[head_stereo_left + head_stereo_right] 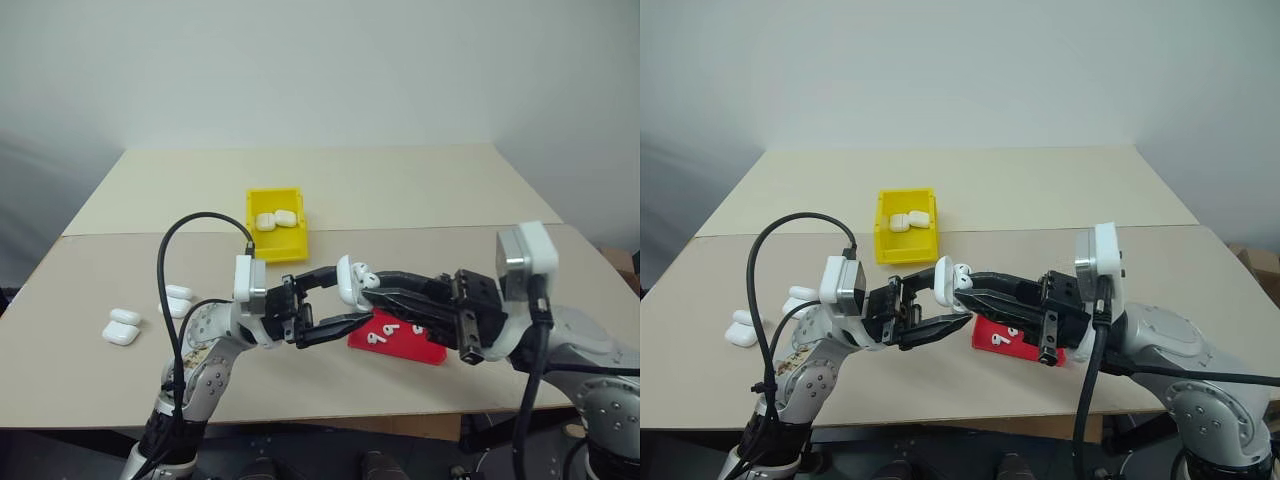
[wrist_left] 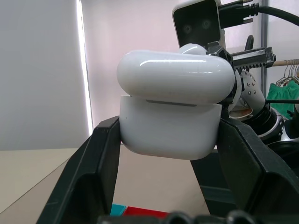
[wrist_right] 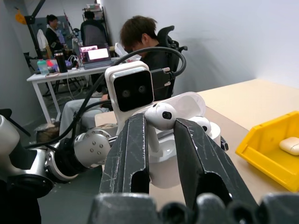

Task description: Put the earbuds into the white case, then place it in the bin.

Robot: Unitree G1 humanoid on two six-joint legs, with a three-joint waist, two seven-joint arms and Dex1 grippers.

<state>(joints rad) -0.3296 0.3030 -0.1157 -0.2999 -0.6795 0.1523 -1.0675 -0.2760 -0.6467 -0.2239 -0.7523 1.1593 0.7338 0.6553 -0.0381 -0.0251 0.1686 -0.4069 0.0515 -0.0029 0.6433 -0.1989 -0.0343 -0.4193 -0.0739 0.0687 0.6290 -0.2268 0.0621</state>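
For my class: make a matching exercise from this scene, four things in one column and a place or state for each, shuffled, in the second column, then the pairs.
1. white case
2. earbud
3. bin
4. red tray

A. pinched by the right gripper
B. yellow, with closed cases inside
C. clamped in the left gripper, lid open
D. on the table, partly hidden by the right gripper

Pairs: 1-C, 2-A, 3-B, 4-D

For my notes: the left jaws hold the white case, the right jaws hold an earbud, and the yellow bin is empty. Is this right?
Not quite: the yellow bin is not empty. The left eye view shows two white cases inside. The held white case and the earbud are as you say.
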